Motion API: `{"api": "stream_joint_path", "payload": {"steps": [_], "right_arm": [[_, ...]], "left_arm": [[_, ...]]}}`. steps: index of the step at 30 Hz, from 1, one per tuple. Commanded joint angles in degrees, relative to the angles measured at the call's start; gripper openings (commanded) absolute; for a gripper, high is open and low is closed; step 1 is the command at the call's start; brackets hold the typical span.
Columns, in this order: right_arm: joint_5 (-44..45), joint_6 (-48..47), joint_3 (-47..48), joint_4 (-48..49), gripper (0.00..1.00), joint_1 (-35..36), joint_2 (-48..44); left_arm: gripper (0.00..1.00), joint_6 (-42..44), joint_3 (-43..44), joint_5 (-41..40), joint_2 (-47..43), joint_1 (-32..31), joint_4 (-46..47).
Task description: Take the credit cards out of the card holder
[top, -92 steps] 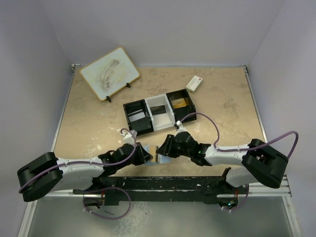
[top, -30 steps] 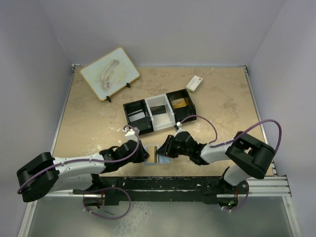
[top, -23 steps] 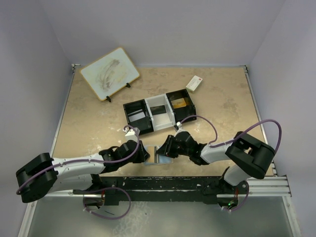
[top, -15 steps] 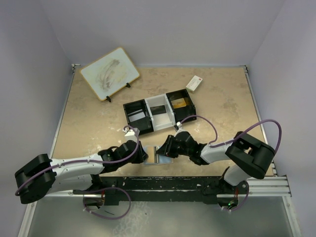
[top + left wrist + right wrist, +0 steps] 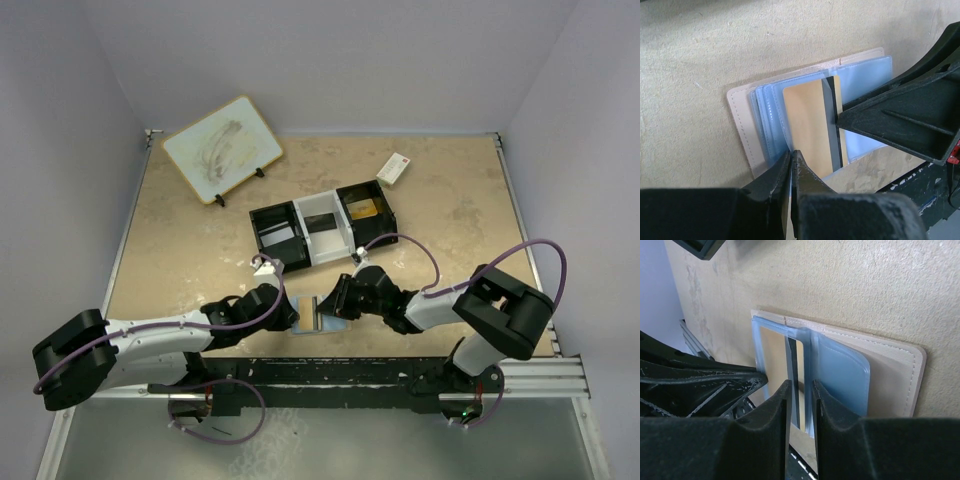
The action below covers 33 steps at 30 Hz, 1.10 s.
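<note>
The tan card holder [image 5: 322, 318] lies open near the table's front edge, between my two grippers. Its pale blue sleeves fan out in the left wrist view, inside the tan cover [image 5: 740, 125]. A gold credit card [image 5: 812, 125] with a dark stripe sits in a sleeve. My left gripper [image 5: 791, 152] [image 5: 292, 316] is shut, its tips pinched on the near edge of a blue sleeve beside the card. My right gripper [image 5: 801, 385] [image 5: 336, 303] hangs over the holder's [image 5: 890, 375] middle. Its jaws stand a little apart, with the card's [image 5: 774, 355] striped edge showing in the gap.
A black-and-white three-compartment tray [image 5: 297, 228] stands just behind the holder. A small white box with a red mark [image 5: 394, 168] lies at the back right. A framed board on a stand [image 5: 222, 147] is at the back left. The black base rail [image 5: 330, 375] runs just in front.
My left gripper's jaws have closed at the holder's left edge. The right gripper's jaws have narrowed slightly. Both arms and the holder have barely shifted.
</note>
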Motion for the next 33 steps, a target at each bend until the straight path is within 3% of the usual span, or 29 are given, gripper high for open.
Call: {"api": "stream_joint_path", "payload": {"steps": [1, 10, 33], "right_arm": [[-2.39, -1.80, 0.79, 2.69, 0.24, -0.20, 1.28], [-0.58, -0.29, -1.24, 4.11, 0.00, -0.24, -0.39], [0.69, -1.02, -2.50, -0.85, 0.00, -2.74, -3.93]], "left_arm": [[0.00, 1.96, 1.42, 0.44, 1.78, -0.23, 0.57], [0.00, 1.72, 0.79, -0.47, 1.88, -0.23, -0.57], [0.00, 0.92, 0.85, -2.23, 2.34, -0.23, -1.93]]}}
